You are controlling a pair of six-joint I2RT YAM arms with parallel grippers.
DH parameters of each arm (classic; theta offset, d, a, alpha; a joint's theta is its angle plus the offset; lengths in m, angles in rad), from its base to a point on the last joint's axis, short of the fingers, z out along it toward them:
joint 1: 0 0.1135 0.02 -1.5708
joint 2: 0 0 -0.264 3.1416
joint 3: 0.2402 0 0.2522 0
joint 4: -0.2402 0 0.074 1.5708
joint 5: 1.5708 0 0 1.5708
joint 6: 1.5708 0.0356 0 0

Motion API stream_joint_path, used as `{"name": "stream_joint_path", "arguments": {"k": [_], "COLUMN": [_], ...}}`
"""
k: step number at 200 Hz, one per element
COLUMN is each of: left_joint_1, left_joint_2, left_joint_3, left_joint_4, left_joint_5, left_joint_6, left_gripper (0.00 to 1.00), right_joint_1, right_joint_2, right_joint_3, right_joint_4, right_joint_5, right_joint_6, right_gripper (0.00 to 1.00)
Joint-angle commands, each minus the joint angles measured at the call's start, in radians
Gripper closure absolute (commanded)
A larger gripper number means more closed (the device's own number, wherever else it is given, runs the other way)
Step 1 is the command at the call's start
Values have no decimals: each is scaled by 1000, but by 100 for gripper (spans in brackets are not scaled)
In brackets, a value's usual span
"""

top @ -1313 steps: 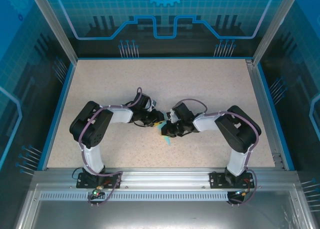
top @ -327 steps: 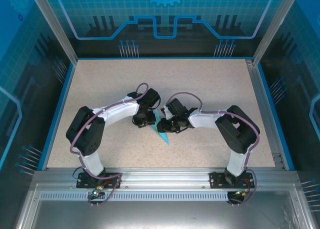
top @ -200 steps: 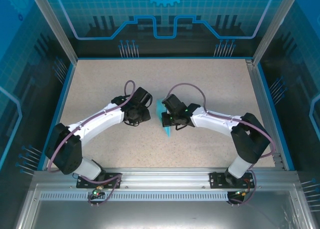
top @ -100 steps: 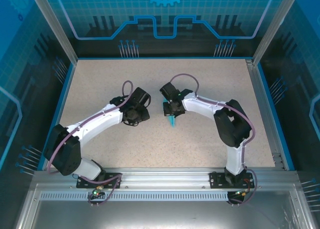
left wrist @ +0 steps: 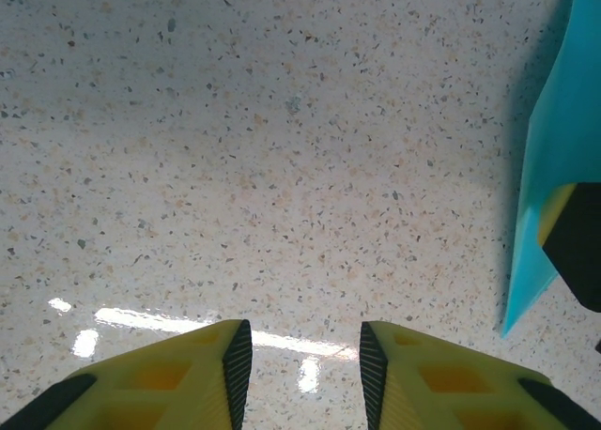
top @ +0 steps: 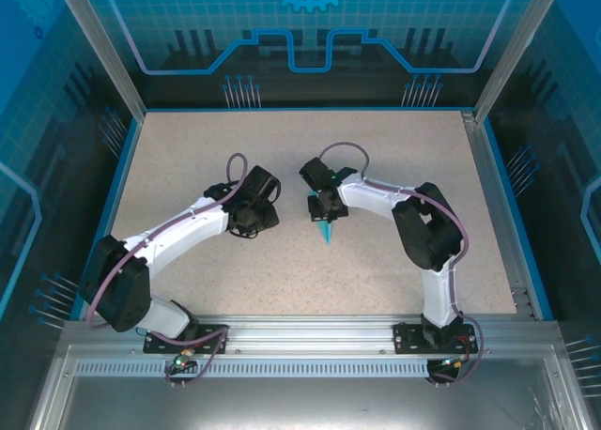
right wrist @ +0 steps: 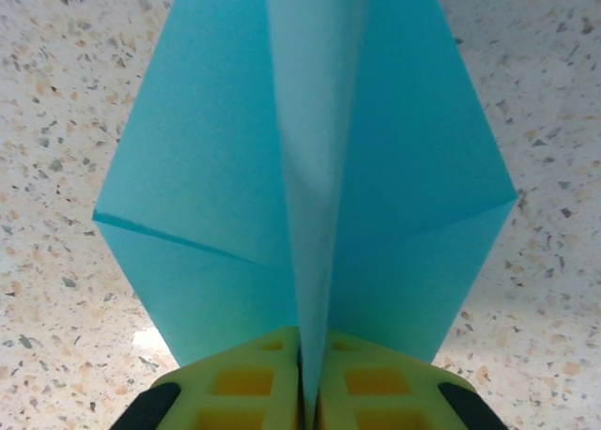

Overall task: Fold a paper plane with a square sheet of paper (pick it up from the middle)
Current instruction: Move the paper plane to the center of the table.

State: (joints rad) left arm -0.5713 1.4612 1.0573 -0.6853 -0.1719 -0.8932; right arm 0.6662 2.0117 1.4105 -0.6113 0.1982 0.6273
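Note:
The square sheet of paper is folded into a cyan paper plane point(top: 326, 231) with two triangular wings and a centre ridge point(right wrist: 310, 167). It hangs mid-table, tip pointing toward the near edge. My right gripper point(top: 322, 214) is shut on the ridge at the plane's tail point(right wrist: 310, 392), with the wings spread on both sides of the fingers. My left gripper point(top: 262, 217) stands a short way to the left of the plane, apart from it. Its yellow fingers point(left wrist: 300, 355) are open over bare table, and the plane's edge point(left wrist: 554, 167) lies at the right of its view.
The speckled beige table point(top: 394, 158) is bounded by a blue rim and metal frame posts point(top: 512, 45). Both arms reach in from the near rail point(top: 300, 331). The right gripper's finger point(left wrist: 575, 247) shows at the right edge of the left wrist view.
The right gripper has carried the plane a little toward the back and turned it so the tip points toward the near edge. The left gripper has drawn back left, away from the plane, and risen.

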Motion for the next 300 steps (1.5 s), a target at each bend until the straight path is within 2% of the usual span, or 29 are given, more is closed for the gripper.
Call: {"name": "stream_joint_path", "arguments": {"k": [1,96,144,174,225,264,300], "left_joint_1": [11,17,19,21,21,23,22], "left_joint_2": [-18,-14,-16,-18,-33,-46,-56], "left_joint_3": [-17,-26,-26,-24,-32,-40,-39], "left_joint_4": [8,9,8,11,11,21,23], "left_joint_5": [-6,-5,-8,-11,-14,-15,-29], "left_joint_6": [-23,-25,-24,-22,-25,-23,-8], "left_gripper": [61,60,60,60,61,60,59], "right_joint_1": [-11,-13,-9,18,18,19,19], "right_joint_2": [34,116,178,198,243,208,132], "right_joint_3": [32,59,95,144,206,211,220], "right_joint_4": [-31,-71,-136,-196,-222,-219,-214], "right_joint_5": [-15,-10,5,71,60,51,40], "right_joint_6": [0,28,118,193,163,140,108], "right_gripper": [88,77,71,66,62,61,56]}}
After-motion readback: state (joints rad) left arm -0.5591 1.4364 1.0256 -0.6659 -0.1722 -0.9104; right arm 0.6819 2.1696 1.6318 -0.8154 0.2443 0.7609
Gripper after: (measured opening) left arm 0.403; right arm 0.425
